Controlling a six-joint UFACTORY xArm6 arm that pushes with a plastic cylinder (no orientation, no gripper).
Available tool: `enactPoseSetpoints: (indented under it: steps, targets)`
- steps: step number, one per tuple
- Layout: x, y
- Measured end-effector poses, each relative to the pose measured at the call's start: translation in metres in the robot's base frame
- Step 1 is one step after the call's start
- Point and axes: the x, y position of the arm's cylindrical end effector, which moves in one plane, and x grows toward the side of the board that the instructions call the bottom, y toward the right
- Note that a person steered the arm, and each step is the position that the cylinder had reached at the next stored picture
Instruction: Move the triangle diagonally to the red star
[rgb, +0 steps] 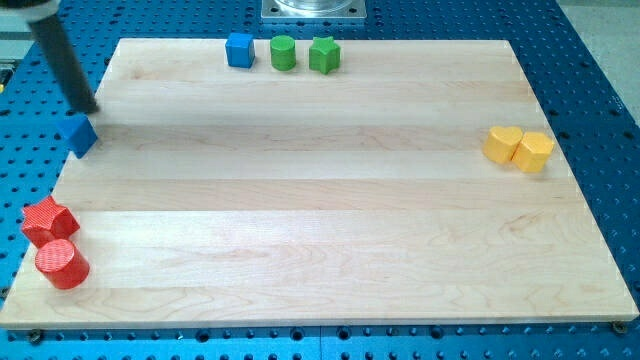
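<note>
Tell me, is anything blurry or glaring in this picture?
Camera view: the dark rod looks smeared, my tip just above the blue triangle block; the pale wooden board is evenly lit, with soft shadows and no harsh glare.

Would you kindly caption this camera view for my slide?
My tip sits just above the blue triangle, the red star waiting below.

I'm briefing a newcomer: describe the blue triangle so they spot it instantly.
Start at the wooden board's left edge, about a third of the way down. The blue triangle sits there alone, just below my tip. The blue cube is along the top edge, beside green blocks.
</note>
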Motion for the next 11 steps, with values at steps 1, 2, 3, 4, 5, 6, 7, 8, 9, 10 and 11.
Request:
enactPoseSetpoints:
  steps: [1, 2, 3, 4, 5, 6, 7, 8, 9, 10, 11]
  targets:
    - [0.022, 0.000]
    - [0.041, 0.054]
    - [0.021, 0.095]
    - [-0.026, 0.003]
    - [0.035, 0.006]
    - [0.104, 0.018]
    - [0.077, 0.075]
    - [0.000, 0.130]
    - [0.029, 0.129]
    - [0.066, 0.089]
    - [0.044, 0.030]
